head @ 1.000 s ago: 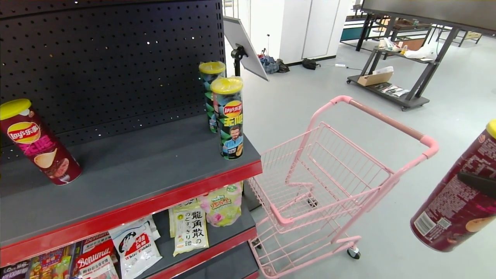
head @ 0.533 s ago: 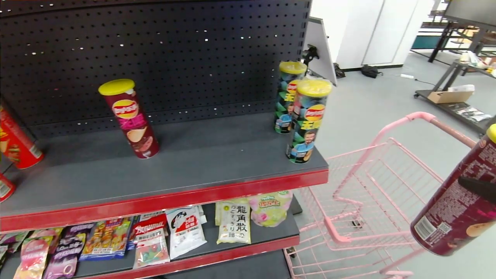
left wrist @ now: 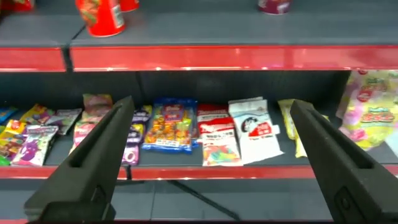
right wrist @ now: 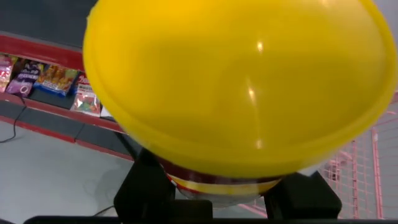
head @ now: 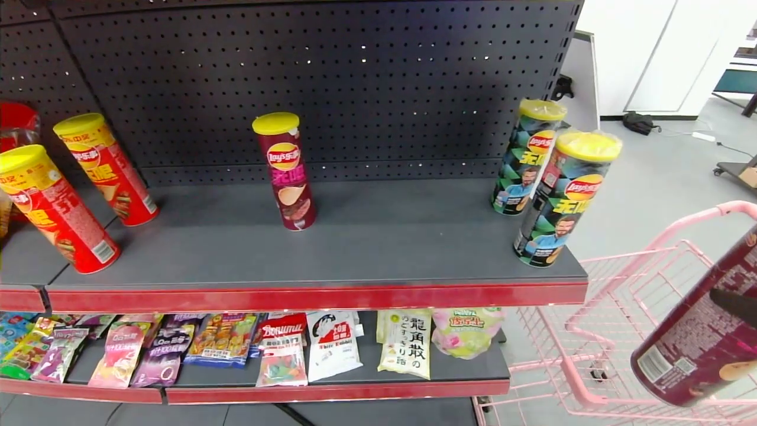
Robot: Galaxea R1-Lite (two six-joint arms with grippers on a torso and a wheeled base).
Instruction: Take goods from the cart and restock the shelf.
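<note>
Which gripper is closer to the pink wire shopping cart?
Right. The right gripper holds a maroon cylindrical chip can above the pink wire shopping cart; the left gripper, fingers open, faces snack bags on the lower shelf.

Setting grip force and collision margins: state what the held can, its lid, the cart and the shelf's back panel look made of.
The held can: glossy printed wrap, probably over cardboard; the core is unseen.
The lid: smooth yellow plastic with soft highlights.
The cart: thin wire grid coated pink, likely metal.
The back panel: black perforated sheet, probably painted metal.
</note>
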